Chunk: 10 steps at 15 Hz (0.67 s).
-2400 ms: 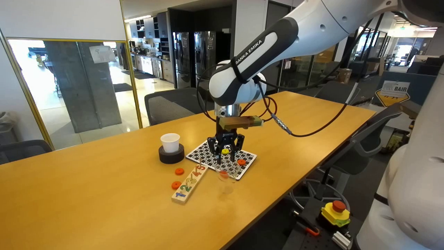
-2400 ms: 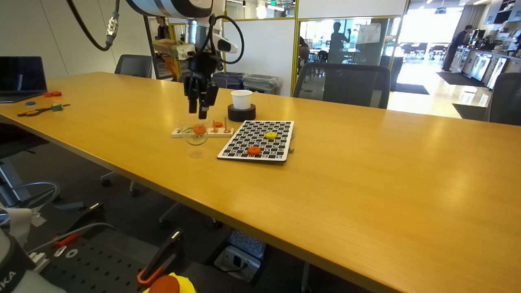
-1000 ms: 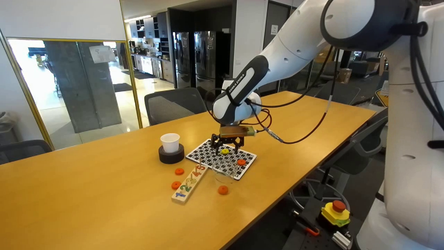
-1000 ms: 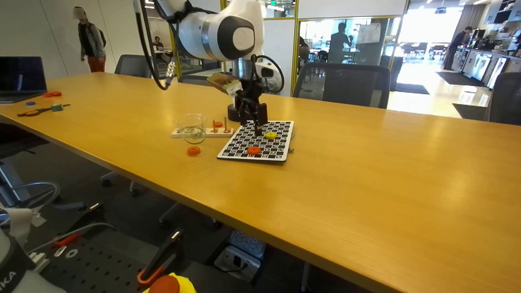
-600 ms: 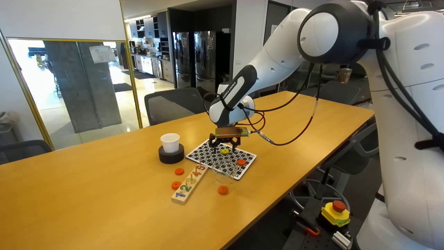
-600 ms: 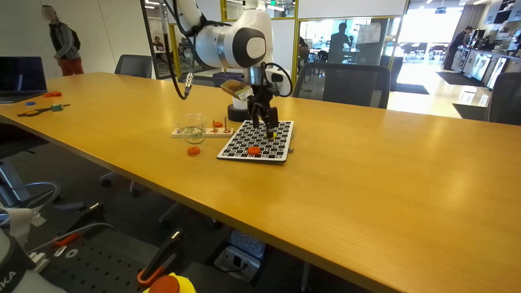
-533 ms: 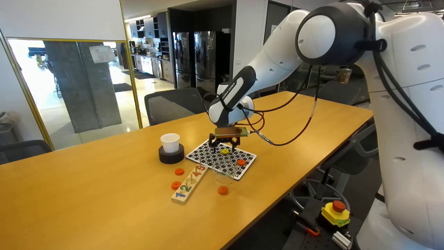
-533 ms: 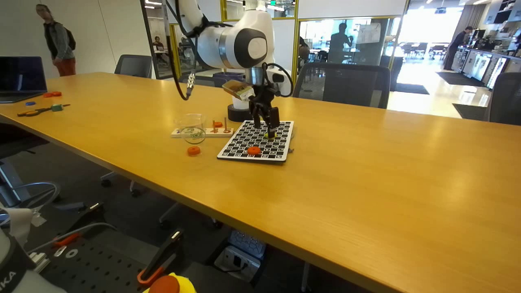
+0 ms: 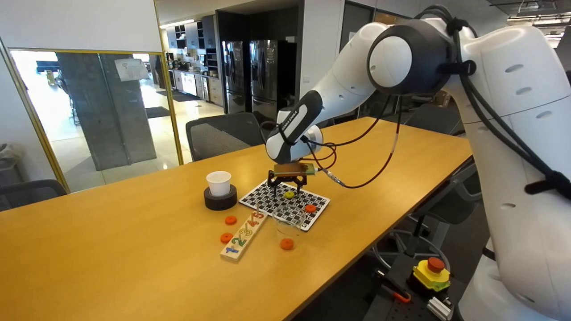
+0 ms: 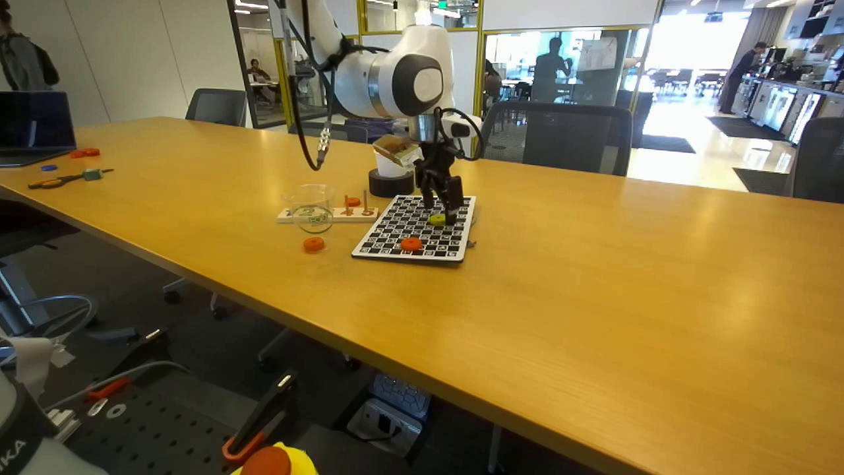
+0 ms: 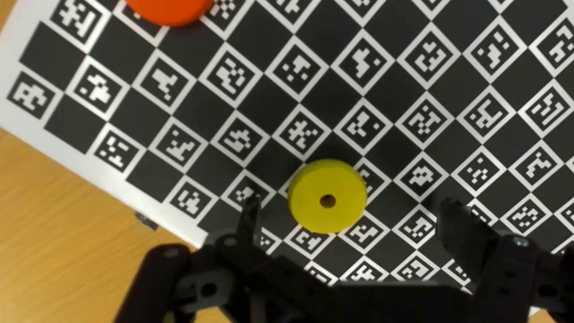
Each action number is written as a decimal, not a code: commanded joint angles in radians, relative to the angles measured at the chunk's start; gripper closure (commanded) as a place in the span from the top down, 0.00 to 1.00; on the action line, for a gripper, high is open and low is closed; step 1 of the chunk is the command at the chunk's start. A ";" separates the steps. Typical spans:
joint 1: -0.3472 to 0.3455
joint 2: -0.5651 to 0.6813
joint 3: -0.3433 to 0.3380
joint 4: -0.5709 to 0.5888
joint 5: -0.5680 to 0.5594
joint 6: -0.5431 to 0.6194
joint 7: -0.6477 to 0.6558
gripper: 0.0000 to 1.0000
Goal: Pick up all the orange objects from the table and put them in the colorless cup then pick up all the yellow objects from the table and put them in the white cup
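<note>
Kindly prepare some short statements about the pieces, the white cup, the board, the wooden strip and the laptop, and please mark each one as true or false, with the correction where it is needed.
1. The yellow piece lies on the checkered board. True.
2. The jaws are closed on the yellow piece. False: in the wrist view they stand open, with gaps on both sides of it.
3. All the orange pieces are in the clear cup. False: one orange piece lies on the checkered board.
4. The white cup has a black ring at its base. True.
5. The wooden strip shows the numbers 1 to 5. True.
6. The laptop is folded shut. False: in an exterior view, the laptop has its screen raised.
</note>
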 commanded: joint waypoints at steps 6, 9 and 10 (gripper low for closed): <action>0.009 0.012 -0.015 0.052 -0.002 -0.072 0.009 0.50; 0.005 -0.007 -0.009 0.059 0.000 -0.141 0.004 0.27; 0.008 -0.012 -0.010 0.061 -0.005 -0.170 0.008 0.20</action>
